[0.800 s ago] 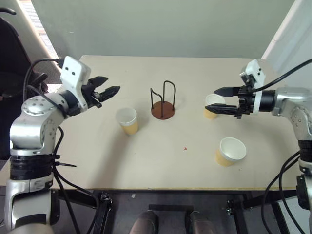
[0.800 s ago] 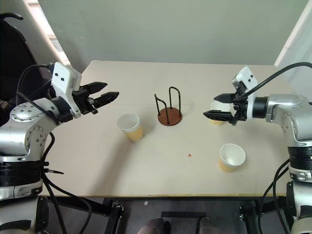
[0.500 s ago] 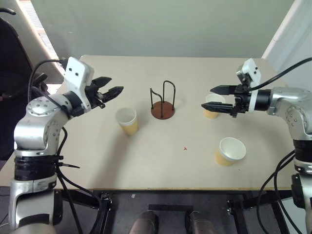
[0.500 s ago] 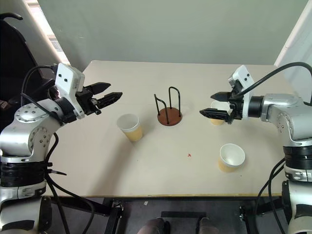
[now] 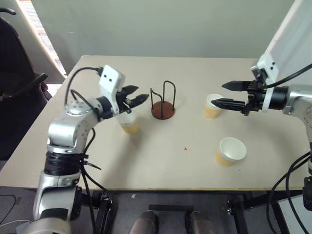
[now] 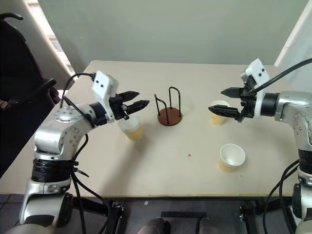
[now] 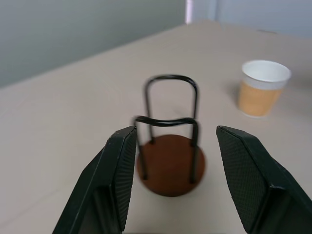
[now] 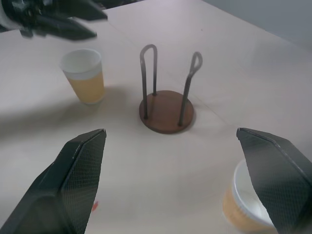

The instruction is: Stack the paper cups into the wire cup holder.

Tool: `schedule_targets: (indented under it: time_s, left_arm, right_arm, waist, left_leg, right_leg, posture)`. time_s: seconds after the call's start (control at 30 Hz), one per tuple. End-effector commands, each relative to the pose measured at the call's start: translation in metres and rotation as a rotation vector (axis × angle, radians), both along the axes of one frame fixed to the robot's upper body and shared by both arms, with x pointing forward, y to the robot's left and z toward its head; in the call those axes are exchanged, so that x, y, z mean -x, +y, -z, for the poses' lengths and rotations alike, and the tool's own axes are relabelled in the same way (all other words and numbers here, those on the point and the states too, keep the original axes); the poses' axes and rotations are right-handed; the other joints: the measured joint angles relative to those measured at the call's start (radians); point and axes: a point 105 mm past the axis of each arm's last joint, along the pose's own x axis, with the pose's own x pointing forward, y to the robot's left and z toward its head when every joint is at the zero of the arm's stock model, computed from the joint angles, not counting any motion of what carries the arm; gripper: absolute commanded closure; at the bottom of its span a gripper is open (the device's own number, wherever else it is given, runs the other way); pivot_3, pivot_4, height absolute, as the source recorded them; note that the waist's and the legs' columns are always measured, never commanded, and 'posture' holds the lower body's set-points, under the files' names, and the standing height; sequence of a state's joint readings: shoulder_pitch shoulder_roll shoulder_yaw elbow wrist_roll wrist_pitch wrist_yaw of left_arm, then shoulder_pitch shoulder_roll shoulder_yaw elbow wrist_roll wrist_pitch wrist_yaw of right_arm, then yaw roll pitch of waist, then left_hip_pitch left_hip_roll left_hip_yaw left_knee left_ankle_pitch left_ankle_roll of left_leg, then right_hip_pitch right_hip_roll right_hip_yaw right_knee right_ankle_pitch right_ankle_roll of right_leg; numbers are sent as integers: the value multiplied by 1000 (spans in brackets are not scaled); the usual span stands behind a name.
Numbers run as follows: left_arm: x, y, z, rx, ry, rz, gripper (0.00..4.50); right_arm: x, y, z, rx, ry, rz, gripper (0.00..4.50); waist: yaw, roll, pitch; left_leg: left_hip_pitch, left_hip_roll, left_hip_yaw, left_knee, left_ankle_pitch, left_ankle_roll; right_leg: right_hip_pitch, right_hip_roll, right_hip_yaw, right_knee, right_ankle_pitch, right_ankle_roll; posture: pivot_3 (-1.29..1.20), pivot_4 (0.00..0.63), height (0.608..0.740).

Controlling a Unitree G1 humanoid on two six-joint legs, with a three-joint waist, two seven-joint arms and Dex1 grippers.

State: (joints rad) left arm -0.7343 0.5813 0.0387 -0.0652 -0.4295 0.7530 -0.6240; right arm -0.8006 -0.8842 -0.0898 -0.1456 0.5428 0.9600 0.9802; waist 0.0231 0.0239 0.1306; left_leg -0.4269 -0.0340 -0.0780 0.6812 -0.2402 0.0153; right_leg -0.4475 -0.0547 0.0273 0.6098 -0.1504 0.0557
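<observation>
Three tan paper cups stand upright on the table: one left of centre (image 5: 129,125), one far right (image 5: 211,107) and one near right (image 5: 230,150). The wire cup holder (image 5: 163,104), black loops on a reddish-brown disc, stands empty between them. My left gripper (image 5: 137,97) hovers open over the left cup, hiding part of its rim, and points at the holder (image 7: 168,151). My right gripper (image 5: 219,94) hangs open above the far right cup, aimed toward the holder (image 8: 165,106). Neither gripper holds anything.
The beige table (image 5: 161,165) has its front edge near me and a grey wall behind it. A small red mark (image 5: 185,148) lies on the tabletop. A dark chair (image 5: 14,73) stands off the table's left side.
My left arm has swung right, from the table's left side to over the left cup. My right gripper has drawn back a little to the right. The cups and holder have not moved.
</observation>
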Motion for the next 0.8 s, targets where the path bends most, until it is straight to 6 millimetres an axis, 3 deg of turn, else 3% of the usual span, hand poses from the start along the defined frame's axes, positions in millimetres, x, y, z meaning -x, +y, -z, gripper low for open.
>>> schedule_targets:
  time_s: [0.03, 0.2, 0.27, 0.43, 0.53, 0.6, 0.7, 0.8]
  left_arm:
    - [-6, -1, -1, -8, 24, -39, 1716]
    - [-14, -8, 4, -5, 73, -49, 1716]
    - [-15, -11, 5, -1, 83, -40, 1367]
    - [-19, -17, 5, -12, 76, -37, 1367]
    - [-18, -21, 6, -18, 76, -20, 1937]
    - [-19, -23, 9, -23, 89, -15, 2600]
    - [-18, -27, 13, -38, 111, 10, 2302]
    - [-19, -29, 15, -52, 110, 10, 1289]
  right_arm:
    - [7, -6, -15, 8, -60, 25, 44]
    - [8, -7, -16, 8, -65, 34, 44]
    - [8, -7, -17, 9, -69, 37, 0]
    - [8, -7, -19, 6, -79, 42, 0]
    - [9, -8, -19, 5, -80, 45, 0]
    - [9, -8, -18, 5, -80, 46, 0]
    - [10, -8, -18, 3, -79, 49, 0]
    - [10, -8, -18, 1, -79, 50, 0]
  waist:
    - [-1, 0, 0]
    - [-1, 0, 0]
    - [-1, 0, 0]
    - [-1, 0, 0]
    - [0, 0, 0]
    - [0, -1, 0]
    - [0, -1, 0]
    - [0, -1, 0]
  left_leg:
    - [0, 0, 0, 0, 0, 0]
    - [1, 0, 0, 0, 1, 0]
    - [1, 0, 0, 0, 2, 0]
    - [1, 0, 0, 0, 2, 1]
    - [1, 0, 0, 0, 2, 1]
    - [1, 0, 0, 0, 2, 1]
    - [1, 0, 0, 0, 2, 1]
    - [1, 0, 0, 0, 2, 1]
  right_leg:
    - [0, 0, 0, 0, 0, 0]
    - [1, 0, 0, 1, 0, 0]
    - [1, 0, 0, 0, 1, 0]
    - [1, 0, 0, 0, 1, 0]
    - [1, 0, 0, -1, 1, 0]
    - [1, 0, 0, -1, 1, 1]
    - [1, 0, 0, -1, 1, 1]
    - [1, 0, 0, -1, 1, 1]
  posture:
    - [0, 150, 740]
    - [0, 150, 740]
    - [0, 150, 740]
    - [0, 150, 740]
    - [0, 150, 740]
    - [0, 150, 740]
    - [0, 150, 740]
    - [0, 150, 740]
